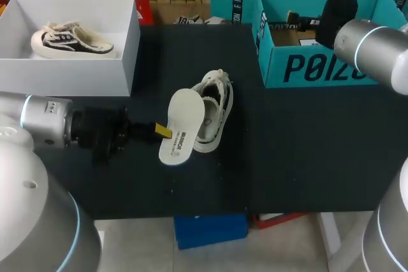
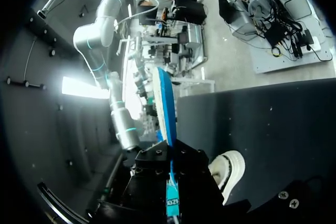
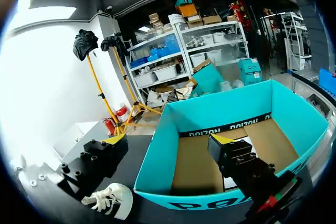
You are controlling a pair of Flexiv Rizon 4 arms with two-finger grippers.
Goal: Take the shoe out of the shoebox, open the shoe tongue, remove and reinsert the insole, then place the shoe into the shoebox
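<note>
A white low sneaker (image 1: 215,111) lies on the dark table (image 1: 299,157) near its middle, also seen beside my left gripper (image 2: 230,170) and under my right fingers (image 3: 111,201). My left gripper (image 1: 162,131) is shut on the white insole (image 1: 182,125), which is out of the shoe and overlaps its left side. In the left wrist view the insole (image 2: 165,106) stands edge-on between the fingers, blue underside showing. My right gripper (image 3: 168,140) hangs open and empty above the near wall of the teal shoebox (image 3: 231,129), with my right arm (image 1: 370,46) at the back right.
The teal shoebox (image 1: 319,62) stands open at the table's back right. A white open box (image 1: 70,68) at the back left holds another sneaker (image 1: 70,41). The same white box (image 3: 79,136) shows beyond my right gripper's finger.
</note>
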